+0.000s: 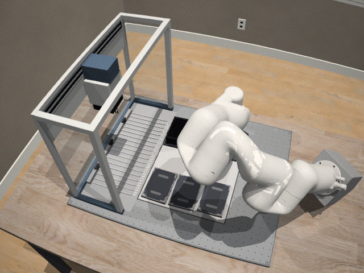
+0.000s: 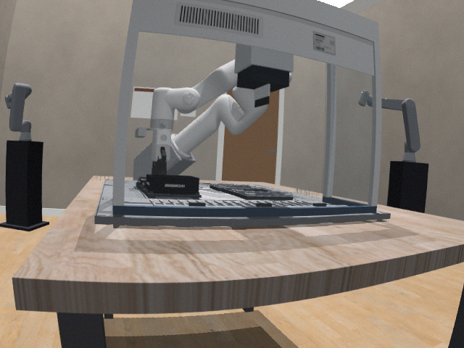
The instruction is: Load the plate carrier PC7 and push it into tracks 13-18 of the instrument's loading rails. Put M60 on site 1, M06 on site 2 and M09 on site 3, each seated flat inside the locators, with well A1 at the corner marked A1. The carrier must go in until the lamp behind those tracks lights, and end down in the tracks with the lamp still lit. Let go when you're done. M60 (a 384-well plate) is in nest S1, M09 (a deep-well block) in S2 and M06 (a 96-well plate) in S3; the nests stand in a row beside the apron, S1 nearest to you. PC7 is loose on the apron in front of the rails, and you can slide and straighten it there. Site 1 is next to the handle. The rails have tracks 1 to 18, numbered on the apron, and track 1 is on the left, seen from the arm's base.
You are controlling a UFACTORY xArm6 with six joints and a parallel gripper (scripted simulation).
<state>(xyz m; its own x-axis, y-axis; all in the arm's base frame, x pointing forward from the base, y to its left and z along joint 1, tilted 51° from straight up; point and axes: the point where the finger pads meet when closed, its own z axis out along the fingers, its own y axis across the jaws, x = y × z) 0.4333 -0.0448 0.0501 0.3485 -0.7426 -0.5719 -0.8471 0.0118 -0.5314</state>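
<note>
The plate carrier PC7 lies on the apron in front of the rails, and it also shows in the exterior view. Its three dark sites lie in a row. A tall black deep-well block sits in a nest beside the apron, next to the rails; it also shows in the exterior view. My gripper points straight down with its dark fingers down behind this block, farther from the rails. The fingers stand open. In the top view the arm hides the gripper and the other nests.
The instrument's white frame stands over the loading rails, with a blue-grey head hanging from its top beam. The arm's elbow hangs over the apron. Two small robot arms on black stands flank the table.
</note>
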